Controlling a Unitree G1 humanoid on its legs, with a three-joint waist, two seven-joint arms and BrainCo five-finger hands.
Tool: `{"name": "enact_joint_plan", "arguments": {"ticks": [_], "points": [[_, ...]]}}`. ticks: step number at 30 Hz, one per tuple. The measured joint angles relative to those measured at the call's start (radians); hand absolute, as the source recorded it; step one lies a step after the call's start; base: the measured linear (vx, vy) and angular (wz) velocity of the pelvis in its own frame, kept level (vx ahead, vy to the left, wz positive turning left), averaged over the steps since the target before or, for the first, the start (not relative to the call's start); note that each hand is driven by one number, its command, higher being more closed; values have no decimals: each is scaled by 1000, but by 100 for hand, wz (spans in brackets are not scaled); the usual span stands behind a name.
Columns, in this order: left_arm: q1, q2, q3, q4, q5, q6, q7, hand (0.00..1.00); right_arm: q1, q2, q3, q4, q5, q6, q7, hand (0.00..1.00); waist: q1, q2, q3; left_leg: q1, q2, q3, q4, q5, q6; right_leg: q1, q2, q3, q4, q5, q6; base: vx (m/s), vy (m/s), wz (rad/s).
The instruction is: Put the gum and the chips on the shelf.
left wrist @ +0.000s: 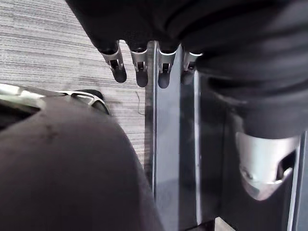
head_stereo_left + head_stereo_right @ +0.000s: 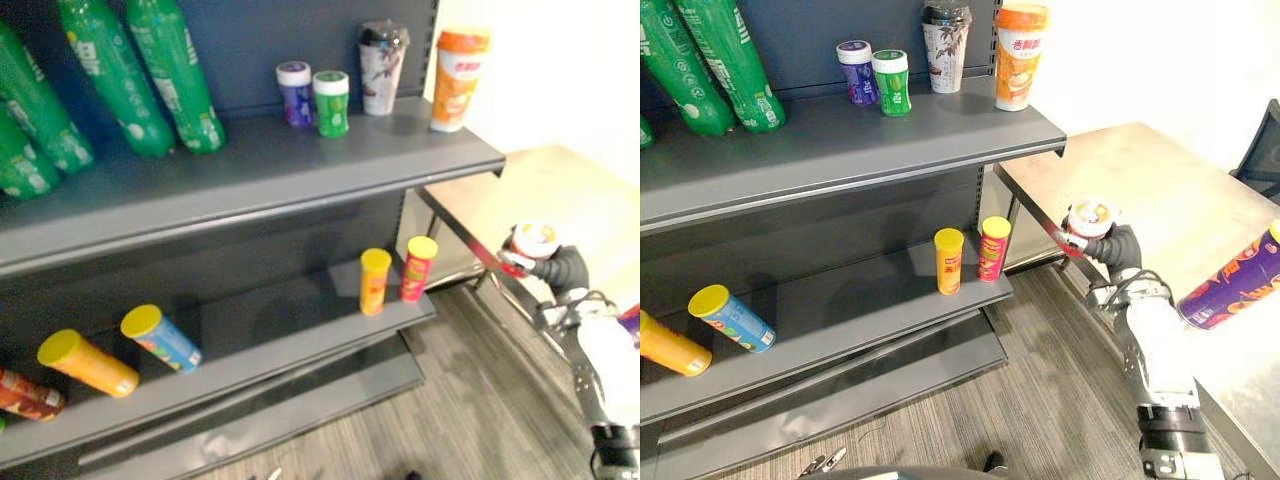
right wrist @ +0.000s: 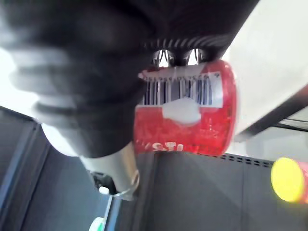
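My right hand (image 2: pixel 1121 249) is shut on a red gum jar (image 2: pixel 1089 221) with a white lid, held in the air between the shelf's right end and the table. Up close, the fingers (image 3: pixel 179 56) curl over the jar (image 3: pixel 185 118). A purple chips can (image 2: pixel 1231 287) stands on the beige table (image 2: pixel 1160 185) to the right of that hand. The grey shelf (image 2: pixel 300 165) has two gum jars on its upper board, one purple (image 2: pixel 295 93) and one green (image 2: pixel 331 102). My left hand (image 1: pixel 139 67) hangs over the floor with straight fingers and holds nothing.
On the lower board a yellow chips can (image 2: pixel 375 281) and a red one (image 2: pixel 418 268) stand upright; a blue can (image 2: pixel 160 337) and an orange can (image 2: pixel 88 362) stand upright too. Two drink cups (image 2: pixel 458 78) and green bottles (image 2: pixel 170 70) stand on the upper board.
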Motion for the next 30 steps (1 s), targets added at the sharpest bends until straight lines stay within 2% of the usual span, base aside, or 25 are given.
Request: {"name": "enact_joint_plan", "arguments": {"ticks": [8,14,18,25,30], "points": [[-3,-3,2,1,0,-1,1,0,-284,-72,14,2,39,-3,-55,100,9,-7,-3,0,4,-2,0,0,1,3,5,-1,-5,1,0,0,-2,0],[-4,2,1,4,0,-1,1,0,-441,-82,105,19,47,-2,-79,100,14,-23,-11,-3,3,-21,0,1,1,16,5,-20,-24,10,0,12,-7,9],[-14,3,1,5,0,-3,1,0,-521,-82,171,41,47,19,-82,100,37,-32,-14,-4,2,-29,0,1,2,26,5,-29,-38,14,1,-6,-5,6],[-20,5,-2,12,30,-1,4,0,-611,-77,252,42,53,71,-80,100,49,-33,-14,-5,2,-51,0,4,5,39,2,-50,-39,14,1,-3,-1,9],[-23,4,-3,11,30,-1,6,0,-639,-35,303,41,87,132,-79,100,63,-33,-13,-6,4,-54,0,7,6,39,1,-52,-39,14,1,0,0,0]]}}
